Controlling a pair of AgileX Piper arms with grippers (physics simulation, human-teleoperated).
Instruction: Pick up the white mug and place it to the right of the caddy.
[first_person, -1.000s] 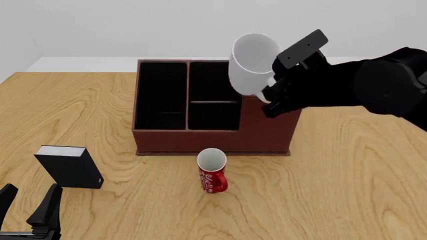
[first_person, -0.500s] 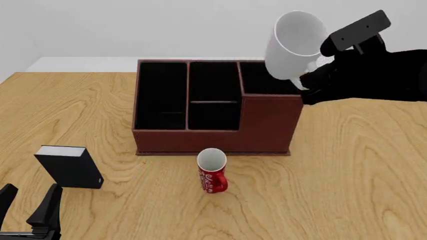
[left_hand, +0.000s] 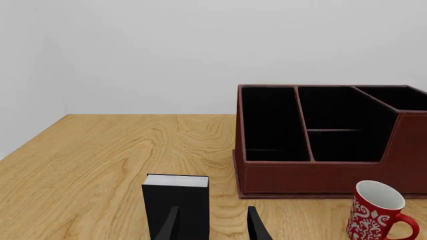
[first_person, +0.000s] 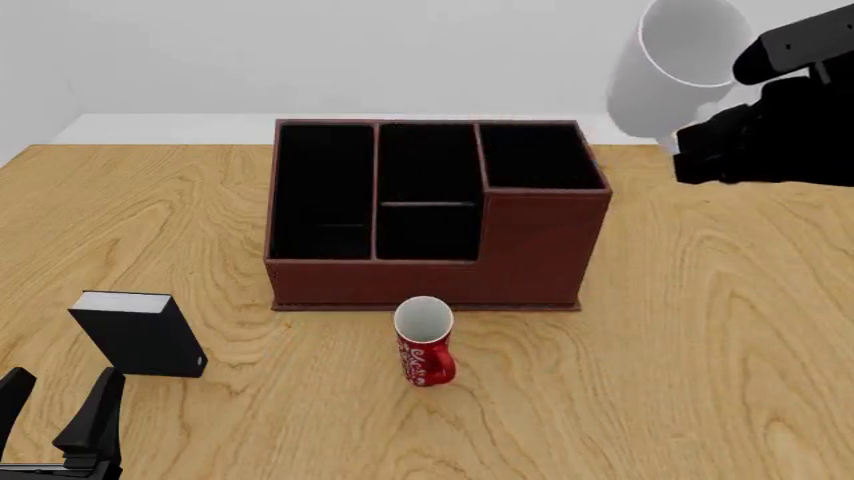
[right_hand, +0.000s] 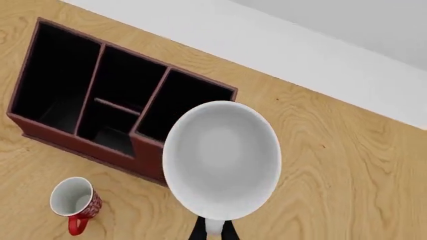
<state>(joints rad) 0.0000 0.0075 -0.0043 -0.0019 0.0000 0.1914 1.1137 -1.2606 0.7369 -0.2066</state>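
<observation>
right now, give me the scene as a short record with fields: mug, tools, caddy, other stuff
white mug: held in the air by the right tool, tilted, above the table right of the caddy
caddy: on the table, compartments look empty
left tool: open, holding nothing, low near the black box
red mug: upright, just in front of the caddy
black box: upright, front left of the caddy
task: mug not yet set down
</observation>
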